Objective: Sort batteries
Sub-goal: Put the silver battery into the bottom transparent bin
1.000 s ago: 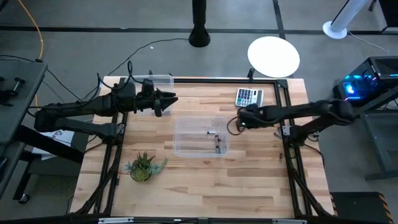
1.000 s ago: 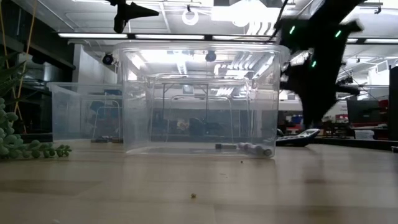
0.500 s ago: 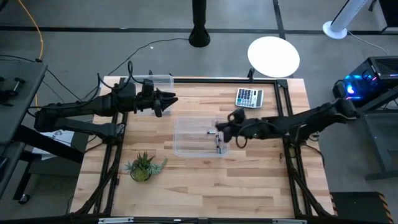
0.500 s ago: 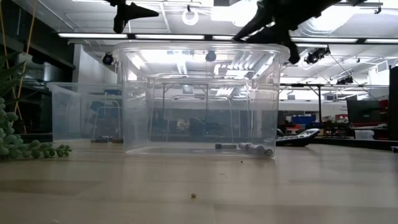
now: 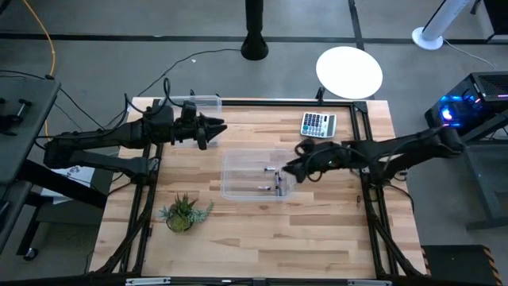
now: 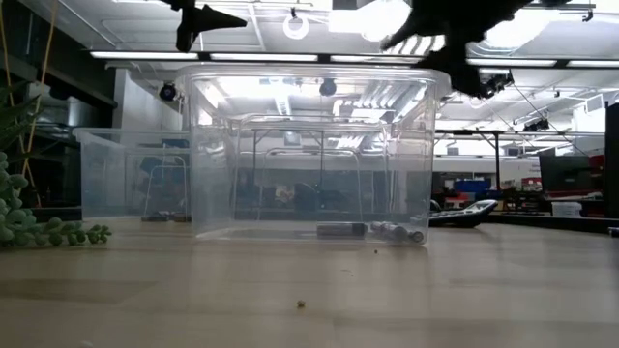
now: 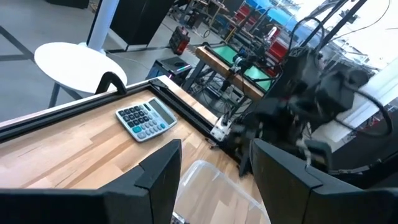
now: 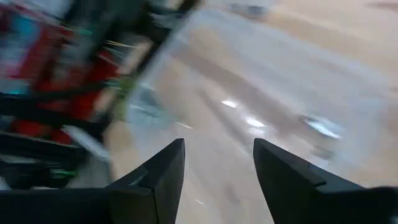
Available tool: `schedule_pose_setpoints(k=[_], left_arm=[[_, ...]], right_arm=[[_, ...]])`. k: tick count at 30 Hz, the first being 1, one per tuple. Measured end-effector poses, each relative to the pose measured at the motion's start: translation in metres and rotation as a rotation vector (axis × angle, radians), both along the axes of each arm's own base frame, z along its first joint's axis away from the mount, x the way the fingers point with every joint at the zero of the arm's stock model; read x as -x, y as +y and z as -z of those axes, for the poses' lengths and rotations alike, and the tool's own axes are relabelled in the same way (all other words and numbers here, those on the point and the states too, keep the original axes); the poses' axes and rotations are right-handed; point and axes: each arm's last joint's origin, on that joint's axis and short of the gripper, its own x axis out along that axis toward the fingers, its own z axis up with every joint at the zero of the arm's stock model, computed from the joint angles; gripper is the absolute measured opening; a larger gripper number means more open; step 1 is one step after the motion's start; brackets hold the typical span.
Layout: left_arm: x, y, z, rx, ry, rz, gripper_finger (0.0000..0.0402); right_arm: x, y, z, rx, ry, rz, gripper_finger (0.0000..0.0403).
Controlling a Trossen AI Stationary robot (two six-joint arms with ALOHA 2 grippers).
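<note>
Several small dark and silvery batteries (image 5: 278, 183) lie on the floor of the large clear bin (image 5: 238, 163) in the middle of the table; in the low view they show along its bottom (image 6: 372, 230). My right gripper (image 5: 287, 169) hovers open over the bin's right rim, with nothing between its fingers (image 8: 217, 162). My left gripper (image 5: 218, 127) waits open in the air at the far left, beside a small clear container (image 5: 194, 102), and holds nothing (image 7: 214, 168).
A grey calculator (image 5: 317, 124) lies at the far right of the table. A small potted plant (image 5: 184, 213) stands near the front left. The small container (image 6: 126, 184) sits behind the bin in the low view. Bare wood stretches along the near side.
My right gripper has swung from beside the calculator toward the table's left, over the bin's right part, then drawn back a little to its right rim. One more battery now lies on the bin's floor than a second ago.
</note>
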Motion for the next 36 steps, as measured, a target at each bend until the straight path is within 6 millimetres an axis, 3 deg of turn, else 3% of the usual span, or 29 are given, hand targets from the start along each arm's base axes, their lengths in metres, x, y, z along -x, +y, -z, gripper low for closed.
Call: schedule_pose_setpoints(k=[8, 11, 14, 20, 24, 29, 36], left_arm=[[0.001, 0.0, 0.005, 0.009, 0.054, 0.0, 0.0184], [0.001, 0.0, 0.005, -0.012, 0.057, 0.001, 0.0184], [0.001, 0.0, 0.004, -0.018, 0.055, -0.01, 0.0184], [0.001, 0.001, 0.003, -0.024, 0.04, -0.027, 0.0184], [0.001, 0.001, 0.003, -0.021, 0.038, -0.027, 0.0184], [0.001, 0.001, 0.003, 0.001, 0.031, -0.03, 0.0184], [0.001, 0.001, 0.003, 0.002, 0.032, -0.029, 0.0184]], right_arm=[[0.058, -0.01, -0.025, 0.213, 0.801, 0.056, 0.016], [0.066, -0.014, -0.011, 0.28, 1.086, -0.005, 0.0156], [0.068, -0.02, 0.017, 0.264, 1.274, -0.116, 0.0156], [0.074, -0.046, 0.076, 0.145, 1.481, -0.292, 0.0161], [0.086, -0.064, 0.105, 0.049, 1.599, -0.361, 0.0161], [0.084, -0.084, 0.125, -0.07, 1.611, -0.355, 0.0161], [0.077, -0.096, 0.148, -0.188, 1.622, -0.395, 0.0161]])
